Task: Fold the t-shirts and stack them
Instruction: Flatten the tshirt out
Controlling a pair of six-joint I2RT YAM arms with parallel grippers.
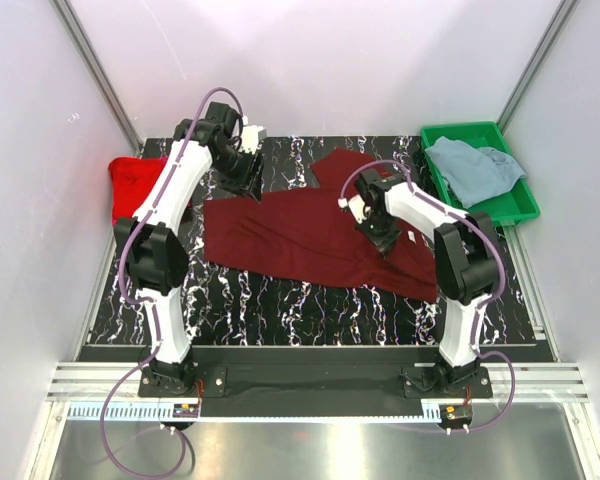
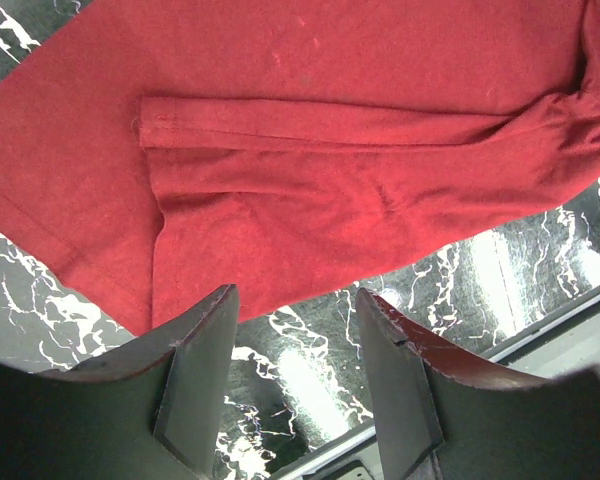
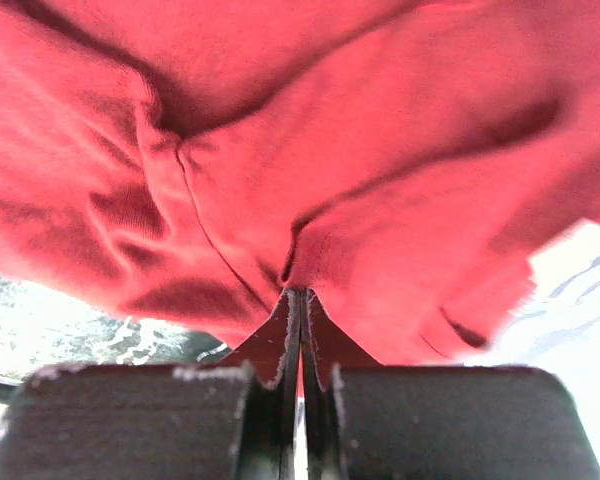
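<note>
White walls (image 1: pixel 330 60) close round a black table (image 1: pixel 280 300) veined in white, smooth and glossy. Its near strip, in front of the arm bases, lies bare. Maroon shirt (image 1: pixel 300 235): soft matte knit, spread mostly flat across the centre and right of the table, lower edge slanting toward the right arm, one sleeve reaching toward the far edge, shallow creases throughout. Left wrist view: maroon shirt (image 2: pixel 380 180) with a stitched-hem sleeve lying flat across the body, cloth edge just ahead of the fingertips, marbled top showing beyond it. Left gripper (image 1: pixel 245 178): over the shirt's far-left corner, dark wedge fingers (image 2: pixel 195 370) standing apart with a clear gap, nothing between them. Right gripper (image 1: pixel 380 238): on the shirt's right half, pads (image 3: pixel 280 345) pressed together on a pinched ridge of maroon cloth, folds bunching round the tips. Red shirt (image 1: pixel 135 185): bunched heap at the table's left edge, partly behind the left arm, well apart from the maroon one. Grey-blue shirt (image 1: pixel 470 170): crumpled inside a tray (image 1: pixel 515 208) of green plastic, rectangular with a raised rim, at the far-right corner.
</note>
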